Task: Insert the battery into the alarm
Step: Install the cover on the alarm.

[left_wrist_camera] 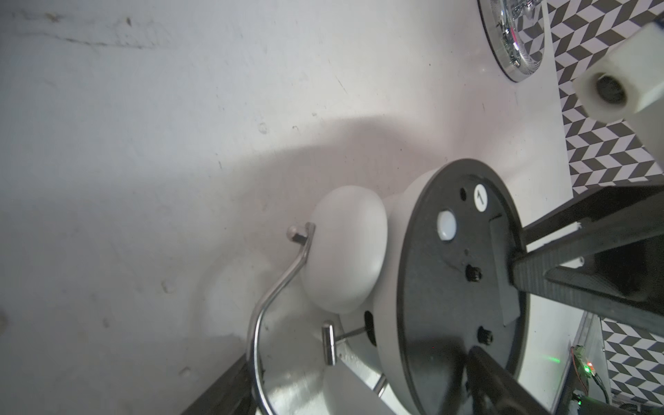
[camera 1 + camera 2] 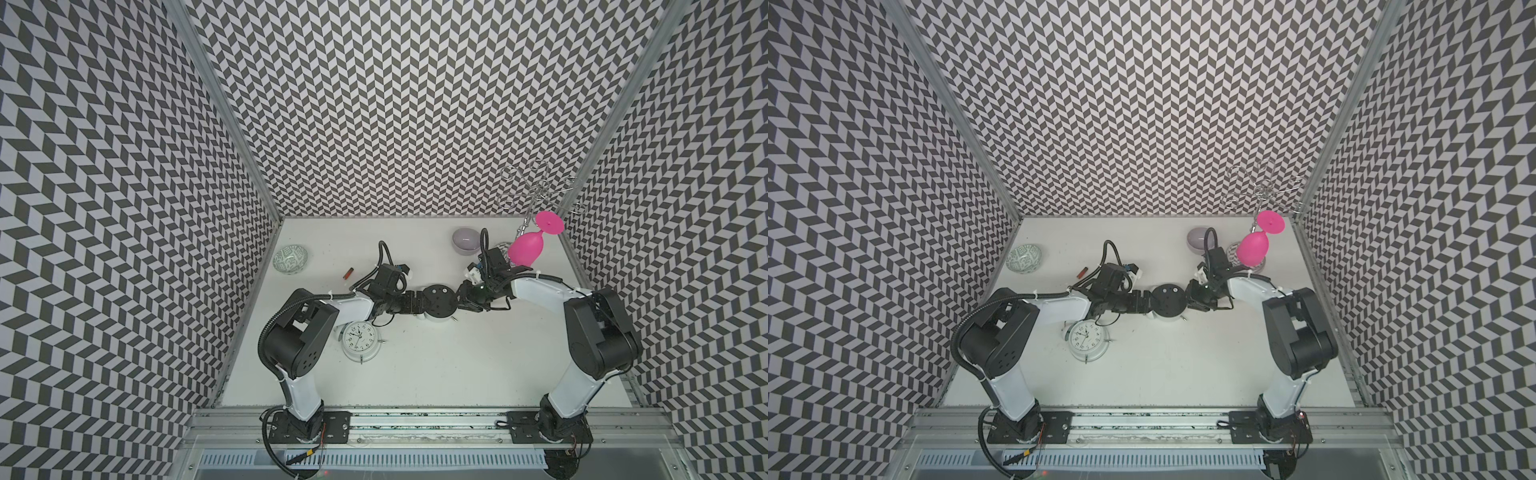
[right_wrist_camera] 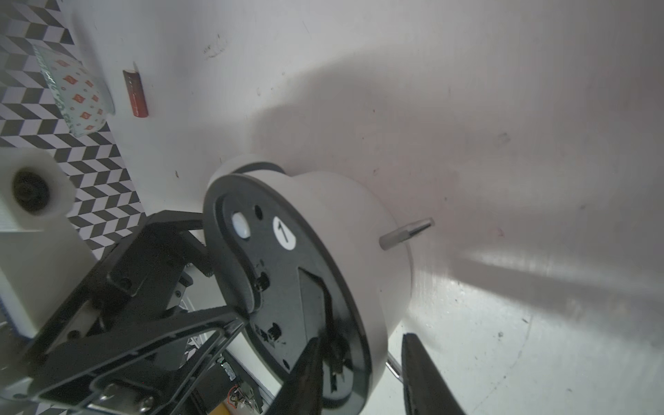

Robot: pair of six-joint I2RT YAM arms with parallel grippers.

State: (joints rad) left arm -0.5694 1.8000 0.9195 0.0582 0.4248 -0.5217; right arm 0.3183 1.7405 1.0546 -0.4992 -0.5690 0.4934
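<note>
Your left gripper (image 2: pixel 419 304) clamps the black-backed alarm clock (image 2: pixel 437 302) across its body, with the fingers wide. Hold it firm. The right gripper (image 3: pixel 361 339), its fingers rather narrow and holding nothing, straddles the rim. One finger lies over the battery cover (image 3: pixel 312 298), and the other stands apart from the white wall. Pry the cover gently and do not tilt the clock. The red battery (image 2: pixel 348 273) lies on the table (image 2: pixel 415 374), near the patterned bowl (image 2: pixel 291 259). You cannot see if the cover is loose, nor the compartment under it.

White arm links (image 2: pixel 300 390), black joints (image 2: pixel 297 336), corrugated cables (image 2: pixel 261 337)
</note>
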